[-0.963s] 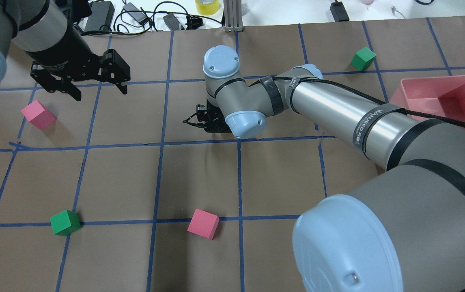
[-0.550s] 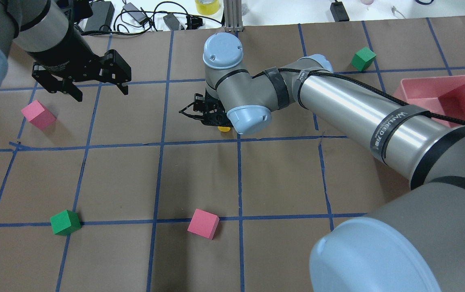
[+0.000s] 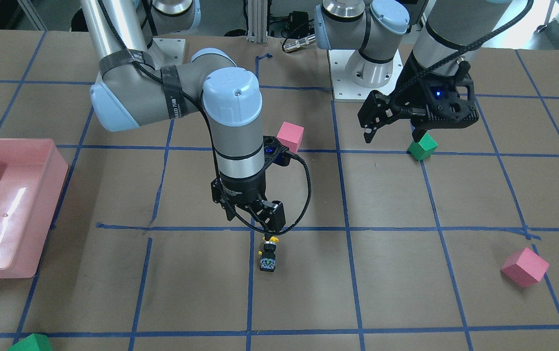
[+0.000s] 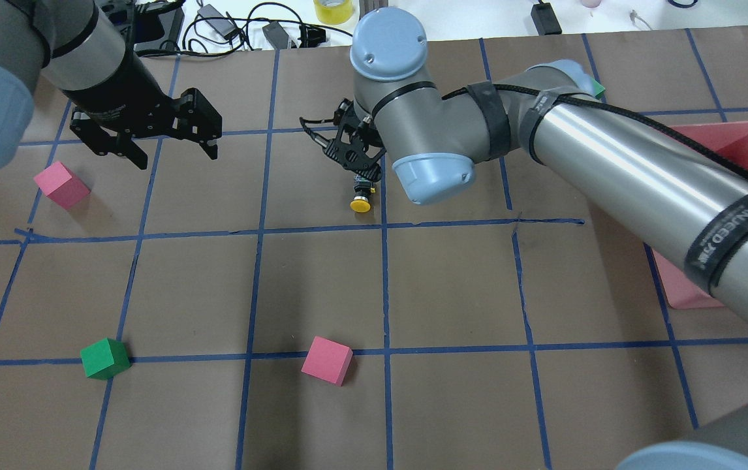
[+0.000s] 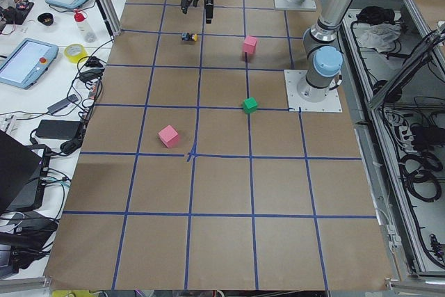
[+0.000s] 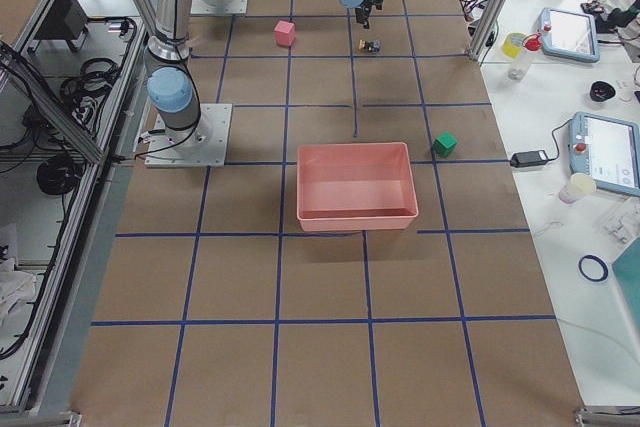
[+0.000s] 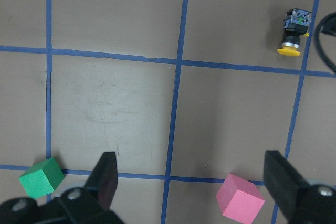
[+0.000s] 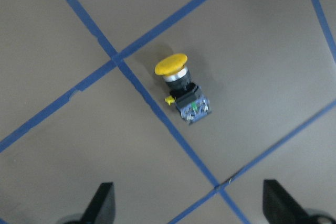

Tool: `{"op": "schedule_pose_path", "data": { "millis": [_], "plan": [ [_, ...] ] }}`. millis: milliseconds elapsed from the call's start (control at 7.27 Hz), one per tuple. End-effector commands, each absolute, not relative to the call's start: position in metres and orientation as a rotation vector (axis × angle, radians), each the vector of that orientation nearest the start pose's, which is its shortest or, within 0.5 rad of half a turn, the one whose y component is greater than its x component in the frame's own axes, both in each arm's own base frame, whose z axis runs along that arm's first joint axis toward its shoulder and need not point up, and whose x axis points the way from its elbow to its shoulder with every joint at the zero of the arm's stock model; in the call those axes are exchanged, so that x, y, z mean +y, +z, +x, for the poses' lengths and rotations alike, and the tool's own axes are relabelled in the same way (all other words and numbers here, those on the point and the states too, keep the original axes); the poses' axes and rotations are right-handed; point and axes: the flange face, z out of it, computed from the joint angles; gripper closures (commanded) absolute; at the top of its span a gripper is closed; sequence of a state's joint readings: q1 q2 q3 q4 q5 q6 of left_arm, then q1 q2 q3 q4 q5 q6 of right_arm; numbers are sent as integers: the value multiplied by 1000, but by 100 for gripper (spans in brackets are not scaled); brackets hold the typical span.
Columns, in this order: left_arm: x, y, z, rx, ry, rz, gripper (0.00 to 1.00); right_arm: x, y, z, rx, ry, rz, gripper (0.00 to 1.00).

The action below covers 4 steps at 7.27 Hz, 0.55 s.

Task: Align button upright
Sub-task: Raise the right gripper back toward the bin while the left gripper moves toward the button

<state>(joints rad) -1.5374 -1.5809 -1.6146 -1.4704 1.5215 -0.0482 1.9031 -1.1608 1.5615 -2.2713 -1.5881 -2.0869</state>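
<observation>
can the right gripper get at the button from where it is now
Probably yes: the button lies on its side on bare table, close by the open right gripper, with nothing between them.

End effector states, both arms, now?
Left end effector: open, empty.
Right end effector: open, empty; button lies free on its side.

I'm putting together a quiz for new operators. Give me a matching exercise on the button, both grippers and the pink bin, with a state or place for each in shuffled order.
Things:
1. button
2. right gripper
3. left gripper
4. pink bin

States:
A. open, looking down on a green cube and a pink cube
B. nothing inside it
C. lying on its side beside a blue tape line
D. open, above the button, fingers not touching it

Pairs: 1-C; 2-D; 3-A; 4-B
</observation>
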Motion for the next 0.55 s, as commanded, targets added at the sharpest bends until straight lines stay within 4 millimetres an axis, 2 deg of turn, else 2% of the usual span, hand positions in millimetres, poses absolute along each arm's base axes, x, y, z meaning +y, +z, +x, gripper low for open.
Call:
{"op": "schedule_pose_path", "data": {
  "millis": [0,138,275,412],
  "plan": [
    [-540,435,-128,3214,-87,-118,0,-609,362,253,1968,-434,-2703,0],
    [-549,420,-128,3224,-48,-119,0,-619,369,225,2287,-479,-2409,0],
    [-558,405,-142,3225,-48,-92,0,-622,385,197,2545,-519,-2135,0],
    [-565,393,-155,3223,-63,-74,0,-626,395,167,2715,-541,-1898,0]
  ]
}}
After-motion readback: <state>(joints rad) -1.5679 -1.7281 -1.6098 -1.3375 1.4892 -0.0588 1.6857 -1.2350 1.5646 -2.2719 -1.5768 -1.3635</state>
